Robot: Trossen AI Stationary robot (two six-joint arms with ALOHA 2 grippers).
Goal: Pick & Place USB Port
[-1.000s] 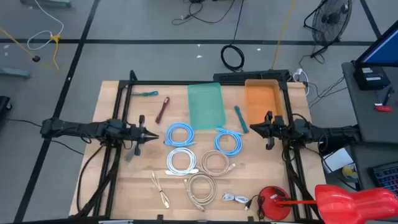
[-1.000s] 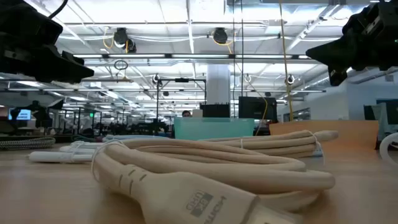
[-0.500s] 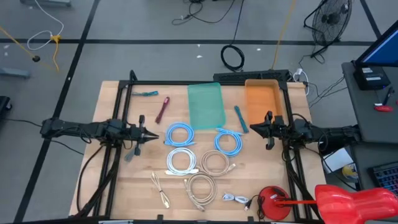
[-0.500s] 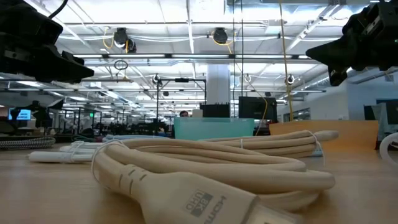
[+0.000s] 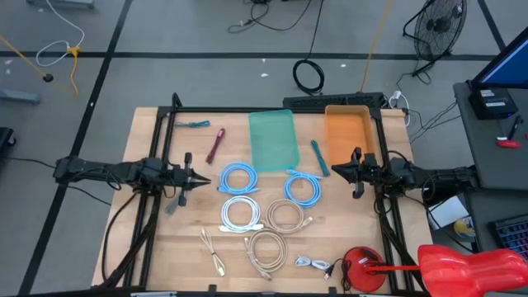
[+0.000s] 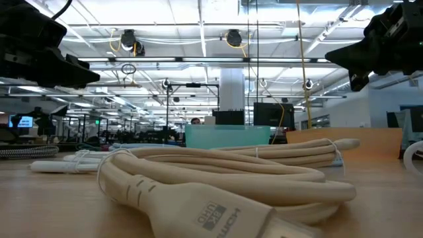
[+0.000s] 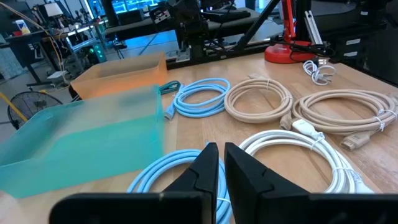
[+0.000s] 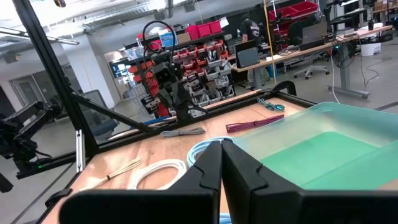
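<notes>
**Both arms poised above a table of coiled cables**

The left gripper [image 5: 204, 177] hovers over the left side of the wooden table [image 5: 148, 247], its fingers drawn nearly together with only a thin slit between them and nothing held. The right gripper [image 5: 333, 169] hangs over the right side, just in front of the orange bin [image 5: 347, 132], fingers pressed together and empty. The two point toward each other across the middle of the table.

Between them lie the cables: a light blue coil [image 5: 238, 178] near the left gripper, a second blue coil [image 5: 304, 187] near the right one, a white coil [image 5: 240, 214] and a beige coil [image 5: 285, 216] in the row nearer the front edge, and a larger beige coil [image 5: 266, 250] nearer still. A small white USB cable [image 5: 313, 264] lies near the front right, just beside the red lamp base [image 5: 363, 267]. A thin beige cable [image 5: 213, 252] lies at the front left.

The teal bin [image 5: 273, 138] stands just left of the orange bin at the back. A maroon bundled cable and a teal bundled cable lie at the back left
</notes>
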